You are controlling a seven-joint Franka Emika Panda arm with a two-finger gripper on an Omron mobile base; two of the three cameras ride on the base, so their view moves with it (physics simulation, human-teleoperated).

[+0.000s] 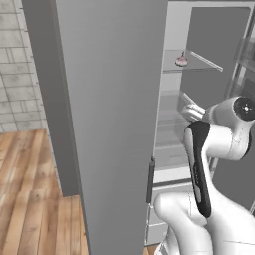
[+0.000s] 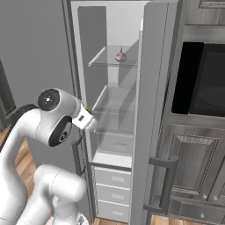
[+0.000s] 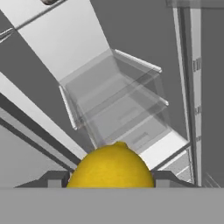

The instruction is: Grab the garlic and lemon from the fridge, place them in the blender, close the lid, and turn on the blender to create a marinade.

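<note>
A yellow lemon (image 3: 110,168) sits between my gripper's (image 3: 111,178) dark fingers (image 3: 56,178), and the gripper is shut on it. My hand (image 2: 85,118) hovers at the front of the open fridge (image 2: 115,145), level with its middle glass shelves. In the left base view the hand (image 1: 191,112) sits just right of the fridge's big grey door (image 1: 114,124). The garlic (image 2: 121,56), a small pinkish bulb, rests on the top glass shelf, above my hand and farther in; it also shows as the garlic (image 1: 181,61). The blender and the lid are out of view.
White drawers (image 2: 112,178) fill the fridge's bottom. A second fridge door (image 2: 154,110) stands open on the right, with a dark built-in oven (image 2: 202,79) and grey cabinets (image 2: 193,162) beyond it. A wooden floor (image 1: 30,199) and a brick wall (image 1: 17,64) lie to the left.
</note>
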